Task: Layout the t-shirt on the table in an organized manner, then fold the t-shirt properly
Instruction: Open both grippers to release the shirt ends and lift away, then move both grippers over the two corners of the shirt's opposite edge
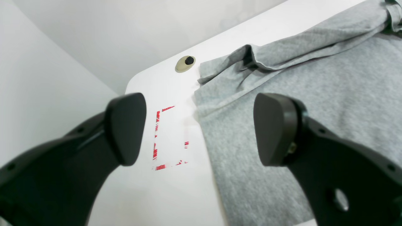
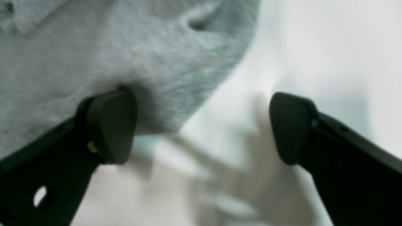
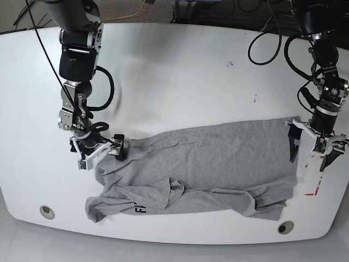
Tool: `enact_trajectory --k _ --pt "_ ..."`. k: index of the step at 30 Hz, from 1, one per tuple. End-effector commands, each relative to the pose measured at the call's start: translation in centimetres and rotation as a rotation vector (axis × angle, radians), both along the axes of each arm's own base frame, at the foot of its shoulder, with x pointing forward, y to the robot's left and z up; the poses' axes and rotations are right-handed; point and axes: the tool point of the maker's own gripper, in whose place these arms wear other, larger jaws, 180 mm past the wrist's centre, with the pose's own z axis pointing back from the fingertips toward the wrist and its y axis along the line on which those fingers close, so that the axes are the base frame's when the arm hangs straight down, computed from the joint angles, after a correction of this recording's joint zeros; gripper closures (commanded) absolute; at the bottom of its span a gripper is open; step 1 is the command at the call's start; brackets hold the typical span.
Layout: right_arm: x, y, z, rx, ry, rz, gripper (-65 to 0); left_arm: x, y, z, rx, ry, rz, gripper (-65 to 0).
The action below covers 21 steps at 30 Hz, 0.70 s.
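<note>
My left claw (image 1: 194, 128) gapes empty over the hem edge of the soft heather-grey cotton t-shirt (image 3: 202, 164), rumpled on the glossy white table (image 3: 180, 71). Beyond, my right claw (image 2: 201, 125) is wide apart at the shoulder. Light and limp; pinch edges.

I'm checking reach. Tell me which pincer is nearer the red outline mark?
Left. The left pincer hangs just over the red outline mark at the t-shirt hem; the right pincer is at the opposite end.
</note>
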Motion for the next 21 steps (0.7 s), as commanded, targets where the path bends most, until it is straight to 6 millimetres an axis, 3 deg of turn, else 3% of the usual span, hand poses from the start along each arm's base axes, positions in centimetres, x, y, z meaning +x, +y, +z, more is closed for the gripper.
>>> enact_trajectory --k 1,6,11,15,21 --pt "1.1 0.2 1.3 0.016 -0.032 0.01 -65.0 0.2 0.3 1.9 0.01 -0.058 -0.005 -50.5" --pt "1.2 1.4 1.2 0.034 -0.032 0.022 -60.3 0.0 0.3 1.6 0.011 -0.05 -0.003 -50.5" --pt "1.2 2.1 1.1 0.047 -0.032 0.027 -47.9 -0.3 1.0 1.5 0.014 -0.046 0.012 -50.5" --pt "1.2 2.2 1.1 0.048 -0.032 0.028 -32.8 -0.4 1.3 1.6 0.014 -0.048 0.021 -50.5" --pt "1.2 2.2 1.1 0.046 -0.03 0.029 -3.9 -0.7 1.4 1.2 0.016 -0.038 0.022 -50.5"
